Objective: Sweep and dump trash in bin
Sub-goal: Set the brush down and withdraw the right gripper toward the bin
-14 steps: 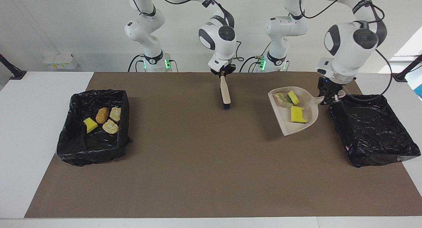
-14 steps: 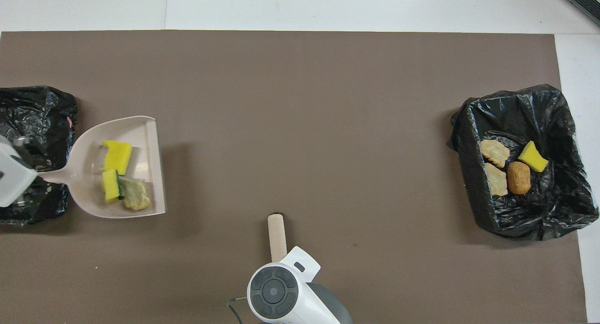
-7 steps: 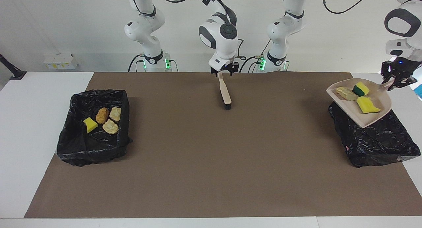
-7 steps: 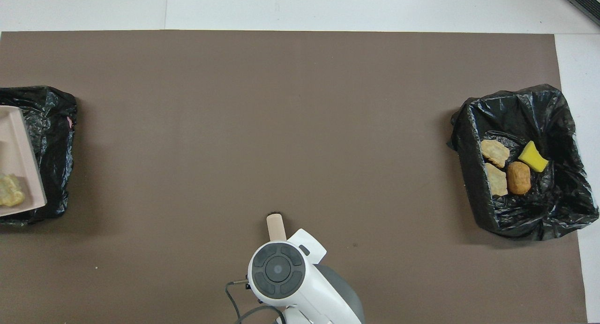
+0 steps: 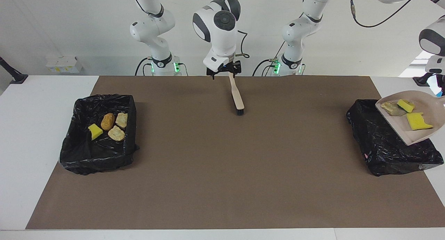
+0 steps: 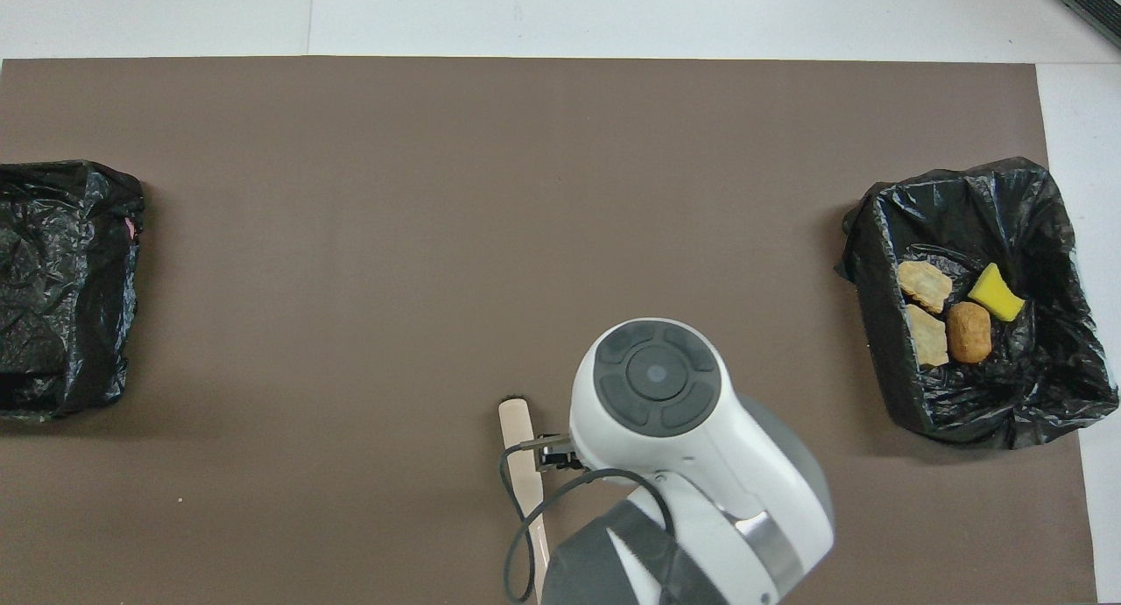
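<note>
Scraps point(image 5: 415, 121): three in dustpan point(image 5: 396, 123), four in bin point(image 5: 104, 98). Left end effector point(image 5: 441, 83) grips dustpan; right end effector point(image 5: 225, 69) released.

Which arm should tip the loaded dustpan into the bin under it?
Left. It carries the dustpan, loaded with yellow sponge pieces, above the bin at its end of the table. The right hand hangs open above the brush.

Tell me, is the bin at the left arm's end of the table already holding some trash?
No: in the overhead view that bin shows only bare black liner, while the scraps lie on the dustpan above it.
</note>
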Motion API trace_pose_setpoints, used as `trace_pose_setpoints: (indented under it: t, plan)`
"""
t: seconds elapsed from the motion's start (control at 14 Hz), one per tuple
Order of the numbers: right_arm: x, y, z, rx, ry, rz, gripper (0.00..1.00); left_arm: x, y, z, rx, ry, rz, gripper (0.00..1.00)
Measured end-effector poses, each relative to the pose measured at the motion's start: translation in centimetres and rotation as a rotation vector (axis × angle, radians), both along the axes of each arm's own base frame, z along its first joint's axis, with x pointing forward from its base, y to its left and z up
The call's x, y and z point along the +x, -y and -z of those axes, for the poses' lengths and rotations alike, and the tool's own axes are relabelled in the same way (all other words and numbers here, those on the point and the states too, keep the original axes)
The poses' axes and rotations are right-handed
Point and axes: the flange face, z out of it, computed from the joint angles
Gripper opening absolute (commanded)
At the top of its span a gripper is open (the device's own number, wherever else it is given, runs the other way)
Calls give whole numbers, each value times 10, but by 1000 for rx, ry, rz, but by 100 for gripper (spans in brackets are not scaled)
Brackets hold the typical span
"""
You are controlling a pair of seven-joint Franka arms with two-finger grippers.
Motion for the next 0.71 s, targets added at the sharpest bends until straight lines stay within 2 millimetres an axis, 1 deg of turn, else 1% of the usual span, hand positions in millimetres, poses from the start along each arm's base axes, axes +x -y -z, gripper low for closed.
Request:
trace_pose_setpoints:
  t: [0.21,0.29,0.5,0.71]
  plan:
    - [38,52,-28,37,39,-29,100,13,23,2,125,-54,56,0]
    - [51,75,-37,51,59,-53,100,16,30,2,160,-83,67,0]
    - [81,153,-57,69,118,-170,100,22,53,-3,280,-159,74,0]
    - [102,223,-73,55,160,-240,100,29,74,-17,425,-177,63,0]
